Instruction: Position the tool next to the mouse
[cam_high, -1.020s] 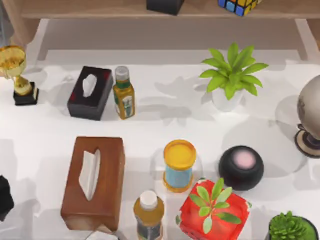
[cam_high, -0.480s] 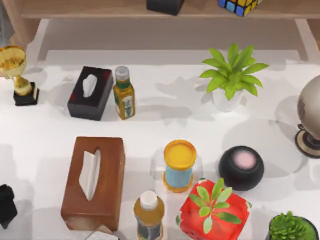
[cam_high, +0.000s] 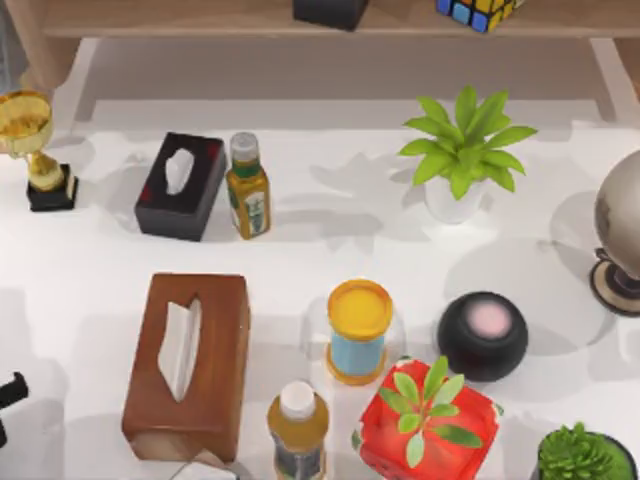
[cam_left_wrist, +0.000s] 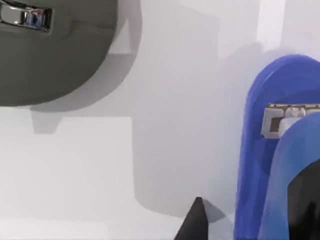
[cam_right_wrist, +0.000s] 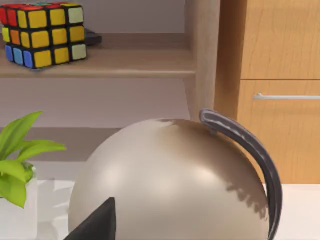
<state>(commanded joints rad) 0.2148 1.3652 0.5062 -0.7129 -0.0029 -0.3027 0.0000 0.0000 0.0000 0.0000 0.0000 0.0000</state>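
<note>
In the left wrist view a blue tool (cam_left_wrist: 280, 150) with a small metal part lies on the white table. A dark grey rounded body with a chrome inset, which I take for the mouse (cam_left_wrist: 55, 55), lies well apart from it across bare table. My left gripper (cam_left_wrist: 250, 220) hangs over the tool's near end, open, one fingertip (cam_left_wrist: 197, 220) beside the blue edge and the other finger out of view. In the top view the left gripper (cam_high: 8, 392) is a black tip at the left edge. A dark tip of my right gripper (cam_right_wrist: 97, 222) faces a globe.
A brown tissue box (cam_high: 188, 362), a black tissue box (cam_high: 180, 185), bottles (cam_high: 247, 187), a yellow-lidded can (cam_high: 358, 330), a black dome (cam_high: 482, 335), a red plant pot (cam_high: 428, 420), a white-potted plant (cam_high: 460, 160), a trophy (cam_high: 35, 150) and a globe (cam_right_wrist: 170, 185) crowd the table.
My left gripper has slid down and toward the top view's left edge, so less of it shows now. Nothing else on the table has moved.
</note>
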